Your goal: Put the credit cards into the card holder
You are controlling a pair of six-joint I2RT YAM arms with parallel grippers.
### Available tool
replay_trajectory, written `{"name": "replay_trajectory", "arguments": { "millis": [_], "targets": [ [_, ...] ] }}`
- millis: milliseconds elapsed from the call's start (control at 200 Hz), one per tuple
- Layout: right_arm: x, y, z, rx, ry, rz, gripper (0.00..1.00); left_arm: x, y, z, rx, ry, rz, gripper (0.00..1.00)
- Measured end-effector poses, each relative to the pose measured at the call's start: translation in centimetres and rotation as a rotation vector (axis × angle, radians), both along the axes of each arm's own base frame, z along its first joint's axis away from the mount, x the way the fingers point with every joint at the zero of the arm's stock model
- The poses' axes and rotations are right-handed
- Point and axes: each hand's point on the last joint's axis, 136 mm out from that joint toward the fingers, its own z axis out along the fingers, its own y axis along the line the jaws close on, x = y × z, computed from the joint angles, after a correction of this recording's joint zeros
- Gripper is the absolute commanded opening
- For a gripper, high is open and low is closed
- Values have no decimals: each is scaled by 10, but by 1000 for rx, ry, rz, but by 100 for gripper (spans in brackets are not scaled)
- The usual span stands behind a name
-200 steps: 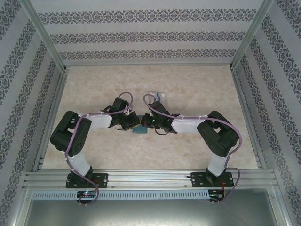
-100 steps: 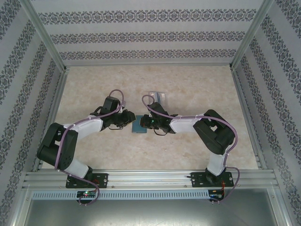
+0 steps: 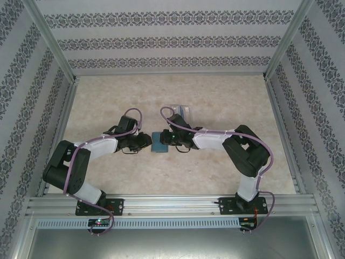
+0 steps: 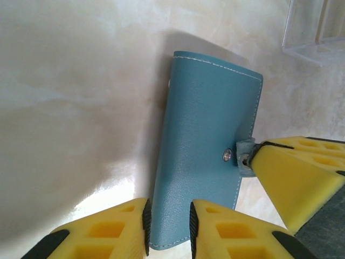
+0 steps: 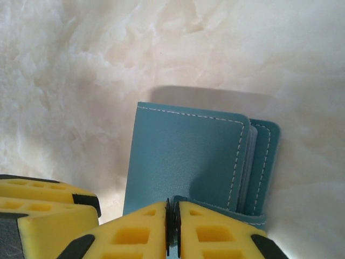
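- The blue wallet (image 4: 207, 145) lies shut on the table (image 3: 108, 97), in the middle of the top view, between the two arms.
- The right gripper (image 5: 172, 221) has its fingers pressed together on the wallet's strap (image 4: 243, 156), beside the snap.
- The left gripper (image 4: 168, 226) hovers at the wallet's lower edge in its wrist view, fingers slightly apart and holding nothing.
- The clear plastic box (image 4: 318, 32) stands at the upper right of that view, near the wallet but not touching it.
- The step in hand looks like opening the wallet; the credit cards are probably in the clear box.
- Next, the right gripper would need to fold the loose strap back while the left pins the cover down.
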Motion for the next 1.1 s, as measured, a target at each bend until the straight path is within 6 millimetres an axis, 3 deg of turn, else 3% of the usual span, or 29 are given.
{"name": "replay_trajectory", "arguments": {
  "millis": [325, 555, 709, 879, 1104],
  "targets": [
    [-4, 4, -5, -8, 13, 16, 30, 0, -7, 3, -37, -9, -29, 32],
    [0, 1, 16, 52, 4, 20, 34, 5, -13, 11, -63, -20, -48, 34],
    [9, -6, 30, 107, -6, 9, 35, 14, -19, 16, -76, -32, -62, 37],
    [8, -19, 30, 137, 10, -19, 35, 16, -23, 15, -92, -23, -78, 41],
    [6, -32, 36, 139, -5, -34, 32, 21, -32, 19, -122, -29, -105, 35]
  ]
}}
